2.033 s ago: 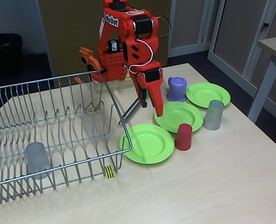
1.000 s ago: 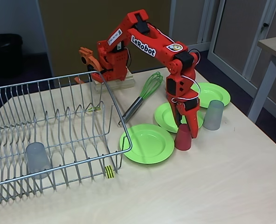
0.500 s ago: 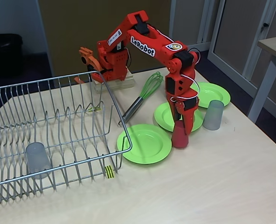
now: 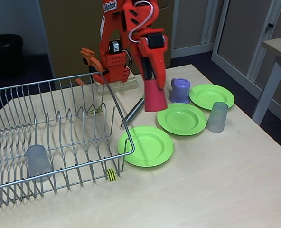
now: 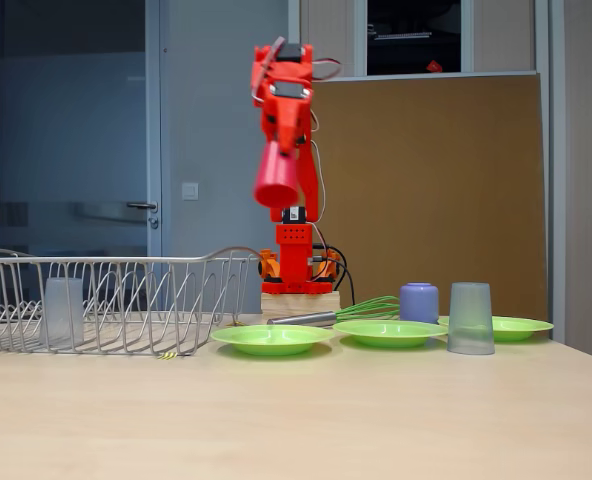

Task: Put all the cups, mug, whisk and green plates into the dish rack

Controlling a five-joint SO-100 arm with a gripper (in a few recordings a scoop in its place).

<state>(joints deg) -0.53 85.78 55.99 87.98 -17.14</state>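
The claw (image 4: pixel 152 83) pinches the red cup (image 4: pixel 155 97) by its upper part, holding it high above the surface (image 4: pixel 216 190), right of the dish rack (image 4: pixel 50 133). It is probably light, stiff and smooth-walled, so a firm grip near the base suits.

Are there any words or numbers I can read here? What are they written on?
"obot": the end of dark lettering on a white label at the top of the red robot arm; the start is cut off by the picture's edge.
The yellow-and-black striped tag on the dish rack: stripes, no words.
The red cup, mug and green plates: no writing.
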